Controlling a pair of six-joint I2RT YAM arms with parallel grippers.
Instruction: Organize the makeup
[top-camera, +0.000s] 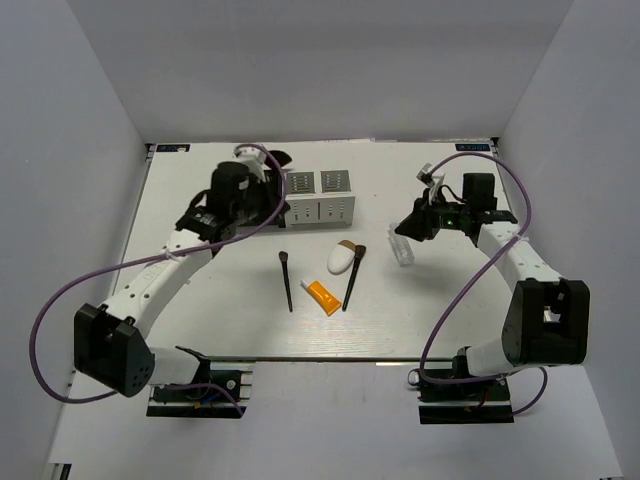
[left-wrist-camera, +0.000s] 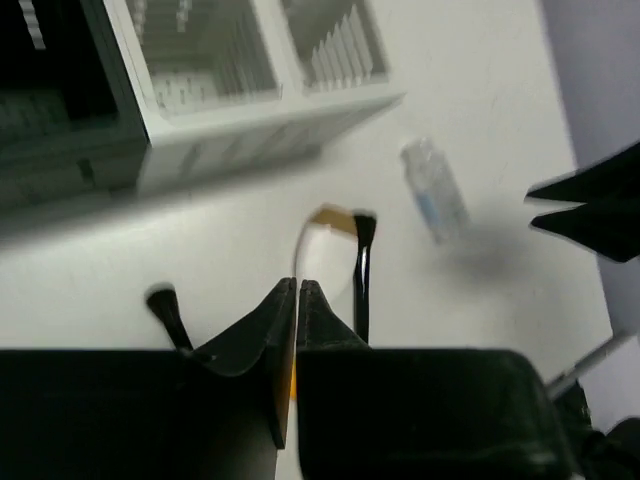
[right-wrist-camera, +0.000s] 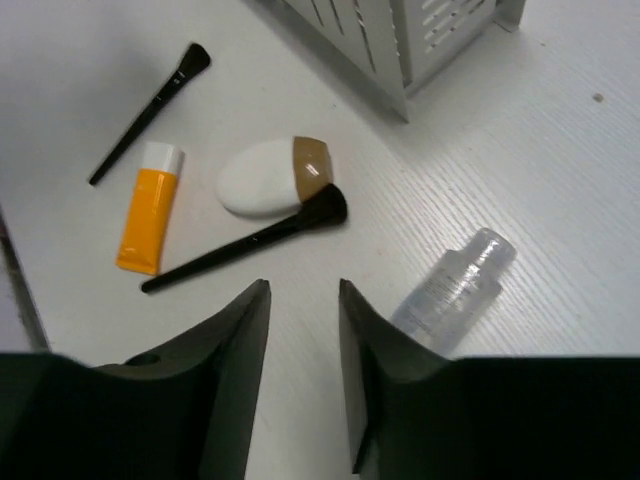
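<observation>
On my left wrist feed the left gripper has its jaws pressed together with no gap I can make out, and I see nothing between them. It sits just in front of the white compartment box, and a black box stands against that box's left side. From overhead, this arm reaches in over the far left part of the table.

The right gripper is open, its two fingers spread with bare table showing between them, and it holds nothing. The small clear bottle lies on its side just beside the right-hand finger, its lower end hidden behind that finger. In the top view the bottle is off to the right of the other makeup, close under the right wrist.

The rest of the makeup lies loose on the table in front of the white box. The white egg-shaped sponge has a tan end, and the head of one black-handled brush touches that end, with the handle running toward me. The orange tube, with its white cap, lies flat between that brush and a second, thinner brush farther left. Neither box shows any of these pieces inside it, as far as the blurred left wrist view lets me tell.
</observation>
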